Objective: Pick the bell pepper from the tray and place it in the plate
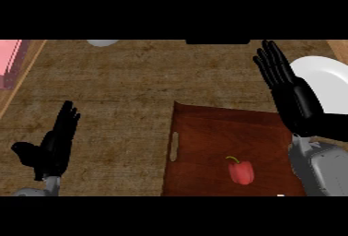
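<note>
Your right hand hangs open, fingers straight, beside the plate. The bell pepper lies on the tray, nearer to you and left of that hand, stem pointing away. The left hand rests open, well apart.

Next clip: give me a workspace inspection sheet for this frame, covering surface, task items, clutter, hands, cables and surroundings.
Surface: brown wood-grained counter top.
Task items: red bell pepper lies on the dark wooden tray, toward its near right part; white plate sits at the right edge, beyond the tray, partly hidden by the right arm.
Clutter: pale round object and dark object at the far edge, both cut off; pink object at far left.
Hands: left hand open, resting at lower left; right hand open, fingers straight, above the tray's far right corner beside the plate, holding nothing.
Cables: nothing seen.
Surroundings: nothing seen beyond the counter.
</note>
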Tool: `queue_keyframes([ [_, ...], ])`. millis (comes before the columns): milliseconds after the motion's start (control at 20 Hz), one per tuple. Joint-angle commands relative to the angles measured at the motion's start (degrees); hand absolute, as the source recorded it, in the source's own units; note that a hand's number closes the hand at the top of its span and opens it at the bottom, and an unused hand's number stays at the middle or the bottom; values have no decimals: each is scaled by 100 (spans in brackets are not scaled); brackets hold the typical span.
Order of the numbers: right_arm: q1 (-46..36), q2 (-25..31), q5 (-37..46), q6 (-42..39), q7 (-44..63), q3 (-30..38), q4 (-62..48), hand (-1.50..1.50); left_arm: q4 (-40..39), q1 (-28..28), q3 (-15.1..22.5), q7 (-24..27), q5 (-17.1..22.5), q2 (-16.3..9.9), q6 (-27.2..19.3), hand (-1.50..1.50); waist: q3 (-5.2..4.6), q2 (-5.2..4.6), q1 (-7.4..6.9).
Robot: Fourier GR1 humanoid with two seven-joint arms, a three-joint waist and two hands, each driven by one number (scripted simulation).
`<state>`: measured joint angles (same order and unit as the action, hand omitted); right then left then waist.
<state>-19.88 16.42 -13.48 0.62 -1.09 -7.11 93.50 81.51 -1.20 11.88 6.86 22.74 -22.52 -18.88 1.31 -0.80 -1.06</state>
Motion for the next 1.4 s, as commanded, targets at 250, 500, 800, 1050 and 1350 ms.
queue_keyframes([
  [250, -475, 1234, 10, -845, -366, 853, 329, 150, -406, 81, 572, -1220, -89, 46, 213, 0, -129, 72, 159],
  [500, 1049, 900, 1698, 980, -1567, 1176, 24, -150, -183, -156, 734, -1406, -5, 360, 206, 0, -115, 72, 285],
  [800, 1921, 766, 1367, 128, -2870, 1368, 129, -150, -275, 23, 543, -1339, -125, 382, 662, 0, -130, 83, 121],
  [1050, 2464, 1658, 1841, -244, -1825, 1419, 1107, -150, 185, 280, 642, -1545, -231, 403, 419, 0, -135, 109, 148],
  [1350, 2908, 2407, 3060, -774, -869, 639, 1763, -150, -135, 58, 606, -1498, -238, 559, 460, 0, -144, 94, 173],
])
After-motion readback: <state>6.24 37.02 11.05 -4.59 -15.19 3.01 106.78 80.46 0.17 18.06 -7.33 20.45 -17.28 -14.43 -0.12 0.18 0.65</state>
